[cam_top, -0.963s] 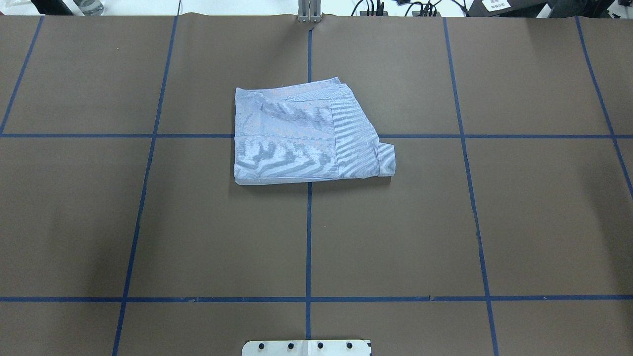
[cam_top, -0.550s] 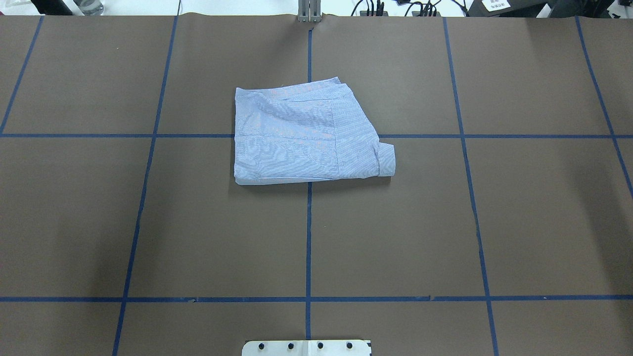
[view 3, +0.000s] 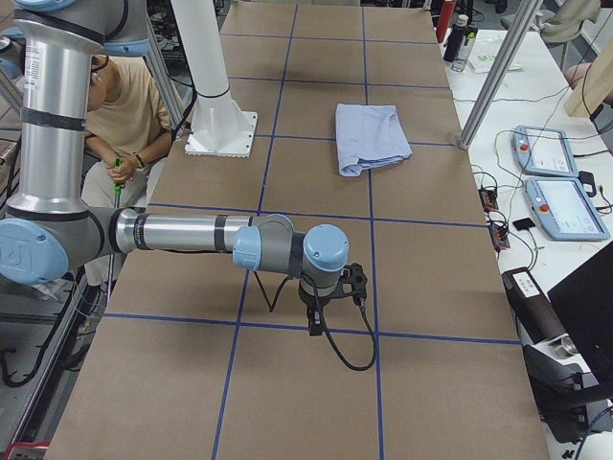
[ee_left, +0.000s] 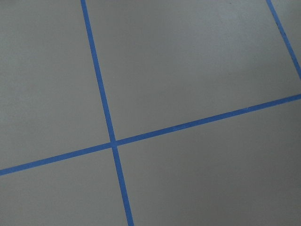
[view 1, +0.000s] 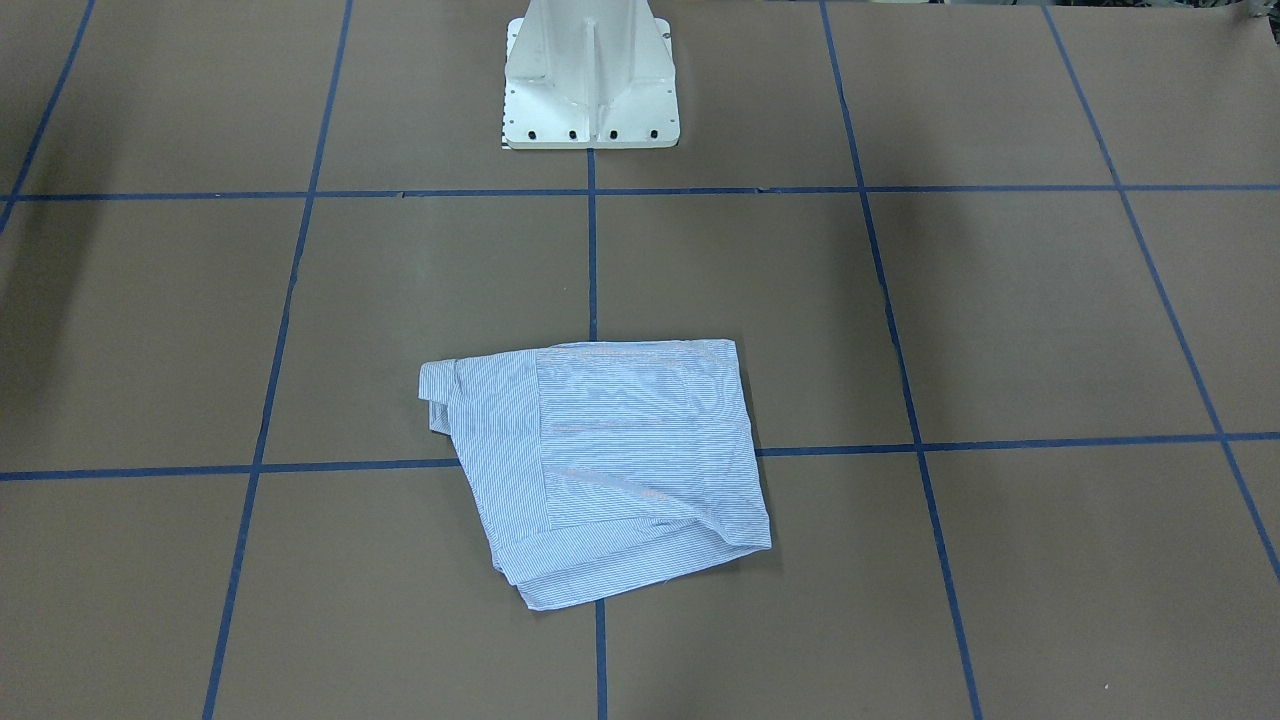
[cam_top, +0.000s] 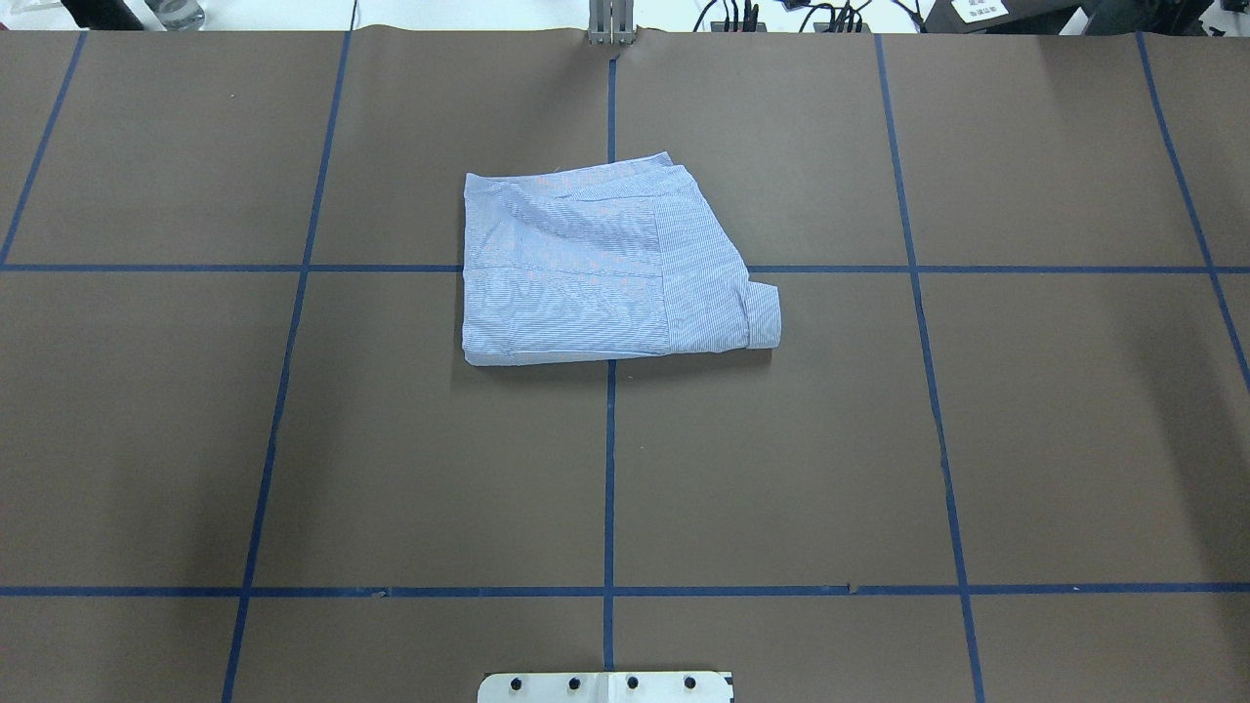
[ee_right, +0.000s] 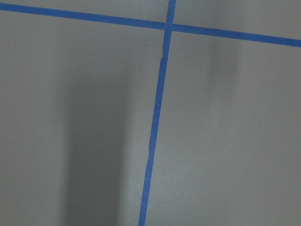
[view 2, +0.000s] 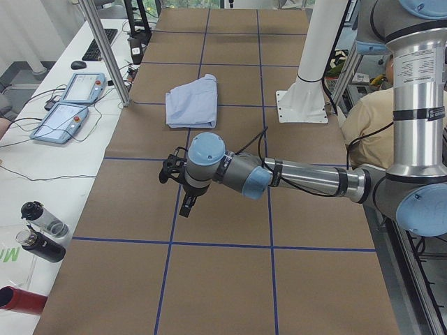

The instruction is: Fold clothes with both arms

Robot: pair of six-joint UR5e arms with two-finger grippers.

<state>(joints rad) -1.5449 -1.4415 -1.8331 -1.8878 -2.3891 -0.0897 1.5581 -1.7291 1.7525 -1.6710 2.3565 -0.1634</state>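
The clothes are one light blue striped shirt [cam_top: 605, 273], folded into a compact rectangle at the middle of the brown table, with a rolled sleeve end at its right. It also shows in the front view [view 1: 610, 460] and both side views [view 2: 192, 105] [view 3: 369, 134]. Neither arm reaches it. The left gripper [view 2: 170, 171] hovers over the table's left end, far from the shirt. The right gripper [view 3: 311, 307] hovers over the right end. I cannot tell whether either is open or shut. Both wrist views show only table paper and blue tape.
The white pedestal base [view 1: 590, 80] stands at the robot's side of the table. Teach pendants [view 3: 556, 182] and bottles [view 2: 42, 230] lie on the white bench beyond the far edge. Metal posts [view 2: 105, 49] stand at that edge. A seated person [view 3: 115, 125] is behind the robot.
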